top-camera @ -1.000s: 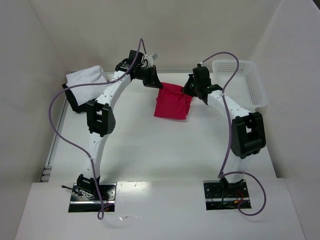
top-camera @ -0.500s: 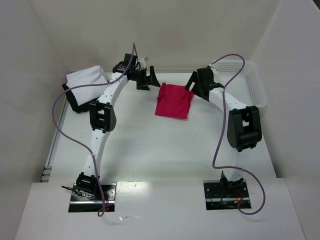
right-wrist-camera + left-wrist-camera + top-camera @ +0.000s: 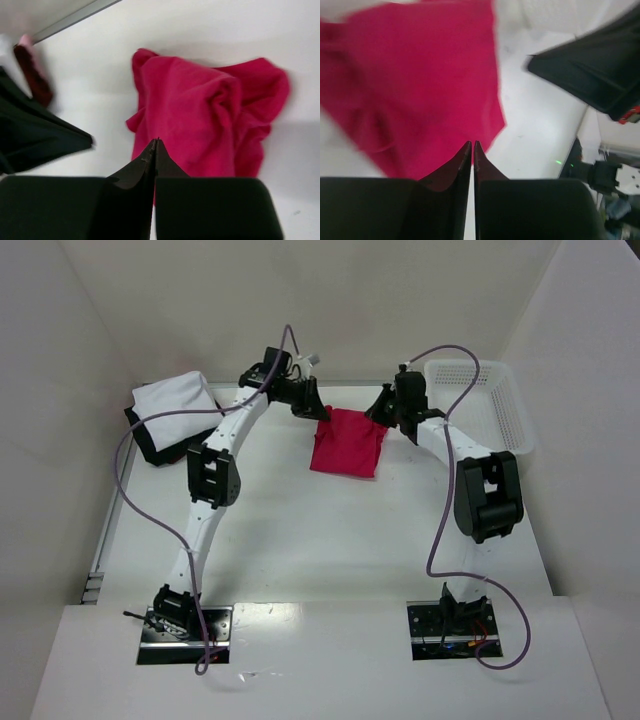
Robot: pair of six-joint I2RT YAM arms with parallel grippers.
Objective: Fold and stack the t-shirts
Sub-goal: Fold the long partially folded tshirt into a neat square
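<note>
While both arms reach toward the upper middle of the overhead view, the red t-shirt [image 3: 346,443] lies crumpled in a rough rectangle on the white table [image 3: 300,530] between them. The left gripper [image 3: 312,410] sits at the shirt's upper left corner and the right gripper [image 3: 383,410] at its upper right corner. From the left wrist, the black fingers are drawn together with only a thin slit between them, their tips over the edge of the red cloth; whether any fabric is pinched cannot be told. From the right wrist, the fingers are pressed tight together, tips at the near edge of the bunched red cloth, and a grip on it cannot be confirmed either. At the upper left of the overhead view, the white t-shirt [image 3: 172,398] rests folded on top of the black t-shirt [image 3: 150,445]. A white mesh basket [image 3: 500,405] stands at the upper right, beside the right arm.
</note>
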